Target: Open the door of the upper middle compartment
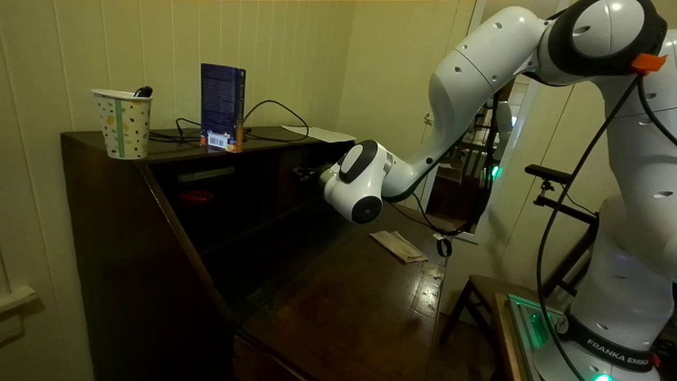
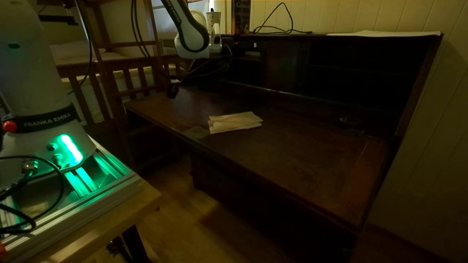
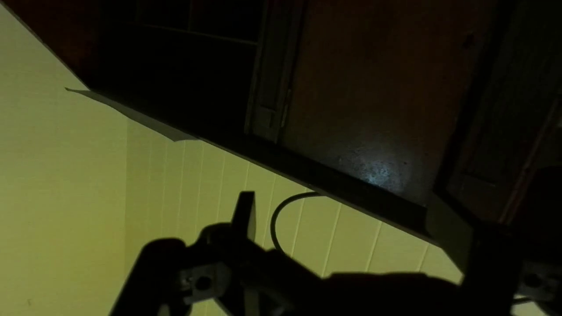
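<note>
The brown door panel of the middle compartment (image 3: 382, 79) fills the upper right of the wrist view, which stands upside down. It looks shut, with a hinge on its left edge and a small dark spot, perhaps a keyhole, near its right edge. In an exterior view the door (image 2: 281, 64) is dim in the middle of the desk's upper part. My gripper (image 3: 347, 219) is open, its fingers wide apart with nothing between them. In an exterior view the gripper (image 1: 304, 173) is just under the desk top, in front of the compartments. Whether it touches the desk is unclear.
The dark desk (image 1: 338, 296) has open shelves beside the door. A patterned cup (image 1: 122, 124), a blue book (image 1: 222, 106), a black cable (image 1: 275, 106) and papers (image 1: 320, 133) are on its top. Folded paper (image 2: 236, 122) lies on the writing surface.
</note>
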Action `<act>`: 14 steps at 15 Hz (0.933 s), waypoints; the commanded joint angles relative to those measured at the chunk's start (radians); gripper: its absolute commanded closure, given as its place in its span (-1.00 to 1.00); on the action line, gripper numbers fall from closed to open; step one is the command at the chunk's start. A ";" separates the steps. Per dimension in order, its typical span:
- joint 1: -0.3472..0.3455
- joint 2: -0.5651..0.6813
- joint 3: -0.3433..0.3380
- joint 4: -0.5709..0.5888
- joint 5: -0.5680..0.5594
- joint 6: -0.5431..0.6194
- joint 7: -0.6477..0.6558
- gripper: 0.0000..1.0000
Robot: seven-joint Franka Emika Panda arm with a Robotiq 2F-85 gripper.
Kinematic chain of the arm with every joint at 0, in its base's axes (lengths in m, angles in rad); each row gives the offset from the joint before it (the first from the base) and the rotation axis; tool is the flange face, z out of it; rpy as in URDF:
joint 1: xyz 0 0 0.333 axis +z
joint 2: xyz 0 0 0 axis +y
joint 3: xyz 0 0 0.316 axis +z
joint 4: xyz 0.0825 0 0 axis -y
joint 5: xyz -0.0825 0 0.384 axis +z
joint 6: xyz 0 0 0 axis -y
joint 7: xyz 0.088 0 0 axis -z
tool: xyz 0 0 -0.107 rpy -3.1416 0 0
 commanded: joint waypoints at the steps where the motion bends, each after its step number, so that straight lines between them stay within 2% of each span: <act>1: -0.018 0.069 -0.001 0.078 -0.086 -0.016 0.031 -1.00; 2: -0.026 0.083 0.002 0.095 -0.075 -0.008 0.036 -1.00; 8: -0.051 0.181 0.041 0.221 0.188 0.069 -0.010 -1.00; 9: -0.036 0.137 0.022 0.155 0.120 0.035 0.018 -1.00; 14: -0.033 0.156 0.023 0.180 0.123 0.003 0.050 -1.00</act>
